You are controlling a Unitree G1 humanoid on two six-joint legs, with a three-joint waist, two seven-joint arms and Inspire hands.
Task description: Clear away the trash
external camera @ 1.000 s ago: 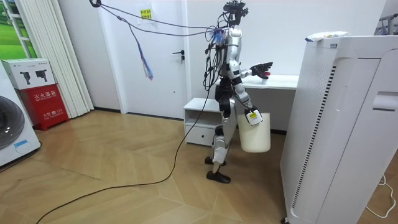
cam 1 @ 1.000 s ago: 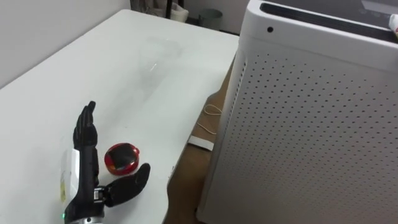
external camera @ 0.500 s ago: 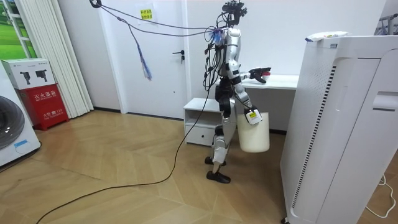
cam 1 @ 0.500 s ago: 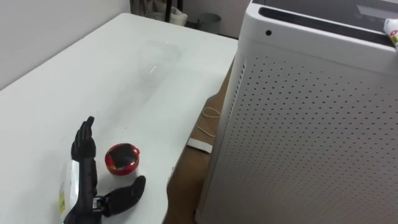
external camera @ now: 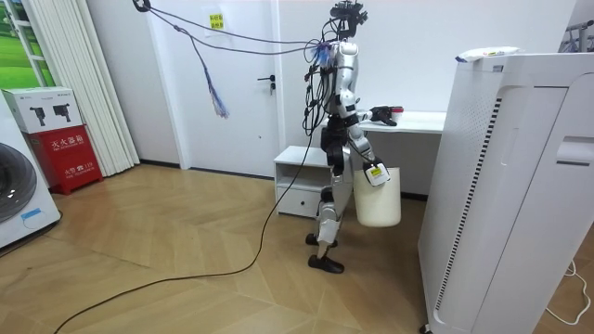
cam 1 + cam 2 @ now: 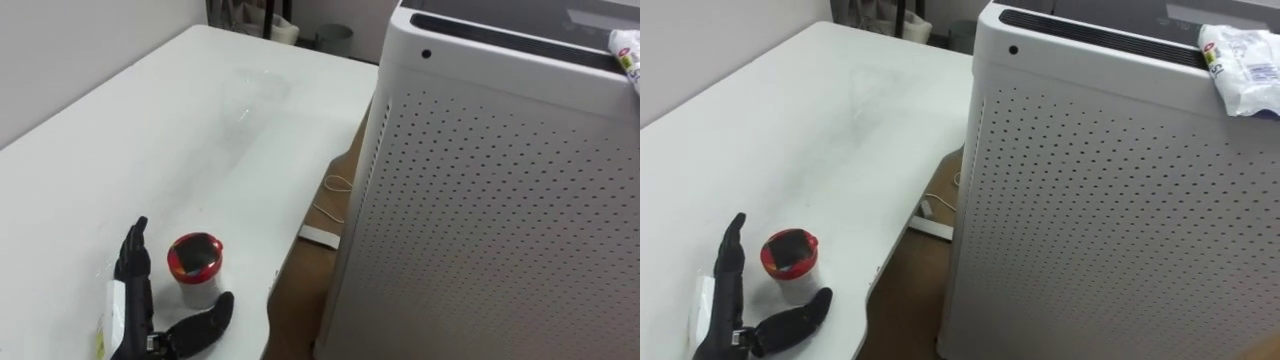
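A tall white perforated purifier (image 6: 500, 220) stands just beside the white counter (image 6: 200, 130). On the wood floor (image 6: 300, 290) between them lie a power strip (image 6: 322, 233) and a thin looped cable (image 6: 341, 183). A low drawer unit (image 5: 299, 176) stands near the door (image 5: 243, 83).

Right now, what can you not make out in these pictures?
Red-lidded cup contents: the lid hides them, both eye views.
Left hand wrist: cut off by the bottom edge.
Right hand hold on white bucket: too small, room view.
White packet on air purifier: cut by the right edge.
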